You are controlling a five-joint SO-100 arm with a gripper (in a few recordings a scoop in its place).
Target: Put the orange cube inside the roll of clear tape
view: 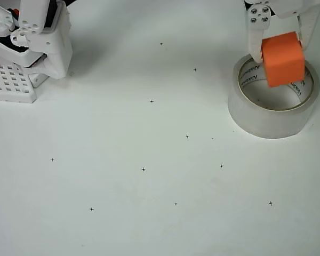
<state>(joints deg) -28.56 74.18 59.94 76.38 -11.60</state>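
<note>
Overhead view. The white pincer [280, 49] enters from the upper right corner, its two fingers closed against opposite sides of the orange cube [282, 58], which it holds lifted. The cube overlaps the far rim and the upper part of the opening of the roll of clear tape [272, 101]; from this angle one cannot tell how high it hangs over the ring or whether it touches the rim. The roll lies flat on the bench [149, 213], hole upward, its translucent grey wall facing the viewer and its white inner core, printed with dark lettering, visible on the left and right inside walls. The lower part of the hole shows bare bench surface; nothing lies inside the ring. The roll sits close to the right edge of the picture, with a narrow strip of bench between its wall and that edge. To its left and below, the white bench runs open across most of the frame, marked with small black crosses [143, 169] scattered at intervals. In the upper left corner stands the white base of the arm [32, 37], with a perforated white block [12, 85] at its foot, well apart from the roll.
</note>
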